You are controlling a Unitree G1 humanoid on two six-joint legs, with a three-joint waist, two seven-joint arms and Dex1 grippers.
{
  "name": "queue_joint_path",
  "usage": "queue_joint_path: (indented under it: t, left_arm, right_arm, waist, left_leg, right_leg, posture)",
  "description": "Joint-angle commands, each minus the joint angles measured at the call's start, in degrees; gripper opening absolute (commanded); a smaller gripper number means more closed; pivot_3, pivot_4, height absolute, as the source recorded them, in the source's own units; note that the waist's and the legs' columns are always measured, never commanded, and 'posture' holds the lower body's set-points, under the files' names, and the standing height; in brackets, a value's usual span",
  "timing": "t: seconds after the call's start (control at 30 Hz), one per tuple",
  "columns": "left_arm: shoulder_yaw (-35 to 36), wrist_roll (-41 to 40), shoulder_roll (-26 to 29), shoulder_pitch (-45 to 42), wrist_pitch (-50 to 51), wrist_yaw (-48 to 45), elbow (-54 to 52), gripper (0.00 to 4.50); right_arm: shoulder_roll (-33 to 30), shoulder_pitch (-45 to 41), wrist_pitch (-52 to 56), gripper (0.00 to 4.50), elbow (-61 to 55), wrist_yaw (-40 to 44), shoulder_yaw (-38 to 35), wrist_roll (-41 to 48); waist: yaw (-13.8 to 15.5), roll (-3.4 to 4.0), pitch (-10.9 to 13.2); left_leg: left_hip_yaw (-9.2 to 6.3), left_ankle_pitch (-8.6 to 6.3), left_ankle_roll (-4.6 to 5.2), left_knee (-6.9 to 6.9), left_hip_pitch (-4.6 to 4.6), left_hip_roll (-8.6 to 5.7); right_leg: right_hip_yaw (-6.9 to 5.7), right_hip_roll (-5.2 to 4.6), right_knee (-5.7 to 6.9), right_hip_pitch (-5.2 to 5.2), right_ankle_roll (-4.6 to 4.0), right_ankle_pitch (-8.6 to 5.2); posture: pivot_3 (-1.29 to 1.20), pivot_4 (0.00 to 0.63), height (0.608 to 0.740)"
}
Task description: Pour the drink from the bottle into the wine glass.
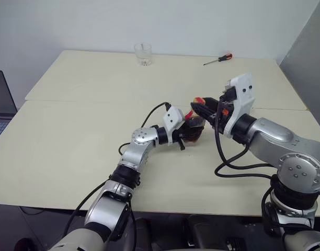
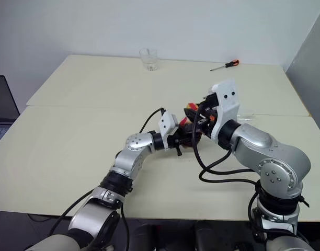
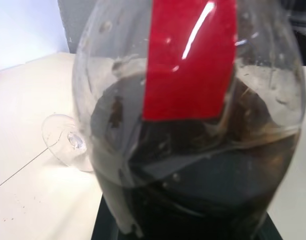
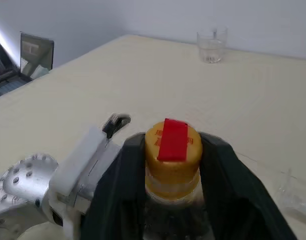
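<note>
The bottle [image 1: 194, 130] stands just above the table's middle, upright, with my left gripper [image 1: 187, 135] shut on its bulbous body. The dark drink [image 3: 193, 190] fills its lower half below the red label strip [image 3: 188, 55]. My right gripper [image 4: 173, 165] reaches in level from the right. Its black fingers [image 4: 120, 185] press on both sides of the yellow, red-topped cap [image 4: 173, 147]. The wine glass [image 3: 65, 140] looks to be lying on its side on the table past the bottle, its round foot facing the left wrist camera. A clear part of the wine glass [image 4: 293, 192] shows beside my right gripper.
A short clear tumbler [image 1: 143, 54] stands at the table's far edge, and a red-handled screwdriver [image 1: 218, 59] lies to its right. A laptop [image 1: 0, 104] sits off the table's left side. The cream table [image 1: 71, 146] has a seam across its middle.
</note>
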Motion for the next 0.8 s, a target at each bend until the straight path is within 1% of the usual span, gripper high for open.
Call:
queue_joint_path:
  t: [0.03,0.23,0.33,0.37,0.43,0.5,0.57,0.63,0.73,0.8]
  left_arm:
    - [0.66,-0.28,-0.42,-0.57,-1.05,0.45,-2.35,0.76]
    - [0.61,-0.25,-0.19,-0.60,-0.96,0.56,-2.21,0.76]
    - [0.68,-0.26,-0.04,-0.77,-1.02,0.63,-2.05,0.76]
    - [0.80,-0.32,0.05,-0.79,-0.92,0.75,-2.15,0.76]
    - [1.13,-0.42,0.47,-0.52,-0.52,1.14,-2.69,0.76]
    - [1.40,-0.46,1.06,0.17,-0.28,1.36,-3.22,0.76]
    - [1.76,-0.52,1.36,0.56,-0.06,1.76,-3.56,0.76]
    - [2.24,-0.77,1.62,0.71,0.34,2.36,-3.90,0.76]
    - [2.50,-0.92,1.58,0.78,0.72,2.71,-4.09,0.76]
    - [2.43,-0.86,1.34,0.98,0.79,2.79,-4.14,0.76]
  right_arm:
    - [-0.13,-0.99,-1.88,1.19,-0.69,0.29,-1.06,-0.28]
    - [-1.04,-0.53,-4.42,1.19,-0.05,3.01,-3.48,1.60]
    - [-3.46,0.01,-5.41,1.19,1.71,3.42,-6.18,0.44]
    - [-4.83,1.02,-5.78,1.19,2.30,3.59,-7.31,-0.41]
    - [-8.62,6.01,-7.79,1.19,4.30,3.89,-10.06,-3.98]
    - [-9.84,12.28,-11.03,1.19,7.32,2.78,-14.19,-7.33]
    - [-8.99,16.99,-14.13,1.19,9.15,1.47,-17.27,-9.59]
    - [-7.50,23.31,-18.02,1.19,9.93,-0.01,-18.61,-13.42]
    - [-2.57,30.36,-22.74,1.19,9.84,-3.07,-18.94,-17.38]
    - [0.25,33.41,-25.08,1.19,9.95,-4.04,-18.16,-19.14]
  waist:
    - [0.01,0.00,0.00]
    - [0.01,0.00,0.00]
    - [0.02,0.00,0.00]
    - [0.02,0.00,0.00]
    - [0.21,-0.01,0.00]
    - [0.46,-0.05,-0.03]
    - [0.32,-0.04,-0.02]
    - [0.27,-0.03,-0.02]
    - [-0.10,-0.01,-0.03]
    - [-0.13,0.00,-0.03]
  left_leg:
    - [0.00,0.00,0.00,0.00,0.00,0.00]
    - [0.01,0.00,0.00,0.00,0.00,0.00]
    - [0.02,0.00,0.00,0.00,0.00,-0.02]
    - [0.02,0.00,0.00,0.00,0.00,-0.03]
    - [0.02,0.00,0.00,0.00,0.00,-0.03]
    - [-0.01,0.00,0.00,-0.02,-0.02,-0.04]
    - [0.05,0.00,0.00,-0.03,-0.01,-0.08]
    - [0.05,0.00,0.00,-0.03,0.00,-0.11]
    - [0.03,0.00,0.00,-0.05,0.04,-0.07]
    - [-0.03,0.00,0.00,-0.09,0.13,-0.08]
  right_leg:
    - [0.01,0.00,0.00,0.00,0.00,0.00]
    - [0.01,0.00,-0.01,0.00,0.00,0.00]
    - [0.02,-0.01,-0.01,0.00,0.00,0.00]
    - [0.02,-0.01,-0.01,0.00,0.00,0.00]
    - [0.02,-0.02,-0.03,0.01,0.00,0.00]
    - [-0.04,-0.04,-0.10,0.05,0.00,-0.01]
    - [0.04,-0.06,-0.11,0.06,0.01,-0.01]
    - [0.10,-0.06,-0.06,0.01,0.01,-0.01]
    - [0.09,-0.02,0.01,0.00,0.02,-0.01]
    - [0.07,0.01,0.04,0.04,0.02,-0.01]
  posture:
    - [0.00,0.150,0.740]
    - [0.00,0.150,0.740]
    - [0.00,0.150,0.740]
    - [0.00,0.150,0.740]
    - [0.00,0.150,0.740]
    - [0.00,0.150,0.740]
    - [0.00,0.150,0.740]
    - [0.00,0.150,0.740]
    - [0.00,0.150,0.740]
    - [0.00,0.150,0.740]
